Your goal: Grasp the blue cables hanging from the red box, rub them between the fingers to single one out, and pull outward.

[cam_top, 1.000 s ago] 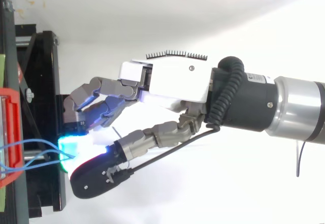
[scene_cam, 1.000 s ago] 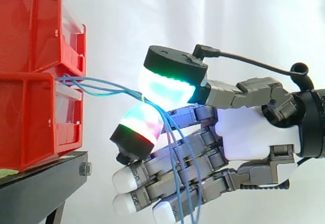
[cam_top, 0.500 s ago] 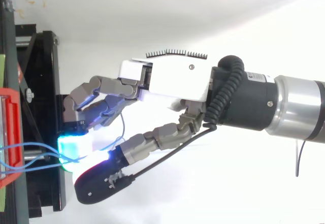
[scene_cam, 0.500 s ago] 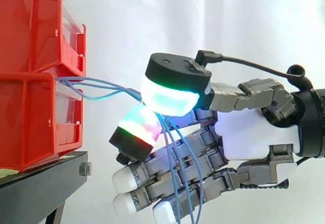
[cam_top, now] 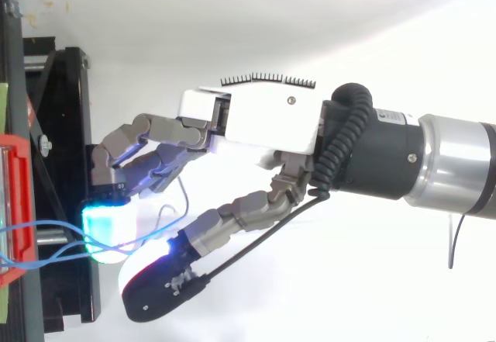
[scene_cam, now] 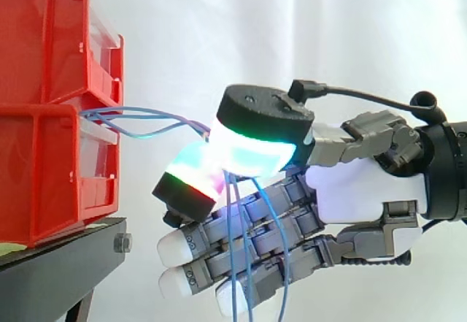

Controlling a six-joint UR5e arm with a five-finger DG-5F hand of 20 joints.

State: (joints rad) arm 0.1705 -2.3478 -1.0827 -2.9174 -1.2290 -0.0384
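Thin blue cables (scene_cam: 149, 120) run out of the gap between the stacked red bins (scene_cam: 51, 110) and pass to the right into my hand (scene_cam: 365, 190). There they are pinched between the thumb pad (scene_cam: 255, 150) above and a glowing fingertip (scene_cam: 193, 179) below. Past the pinch the cables drop down in front of the other fingers (scene_cam: 241, 263). From above, the cables (cam_top: 46, 241) reach from the red bin (cam_top: 15, 202) at the left edge to the cyan fingertip (cam_top: 105, 226). My hand (cam_top: 263, 121) is shut on the cables.
The bins stand on a black stand (scene_cam: 58, 263), whose frame (cam_top: 66, 164) lies just left of my fingers. A white curtain hangs behind. The arm (cam_top: 449, 164) enters from the right.
The thumb pad has slid to the right across the lower fingertip, and that fingertip has moved slightly left. The cables between bin and pinch now sag in looser curves.
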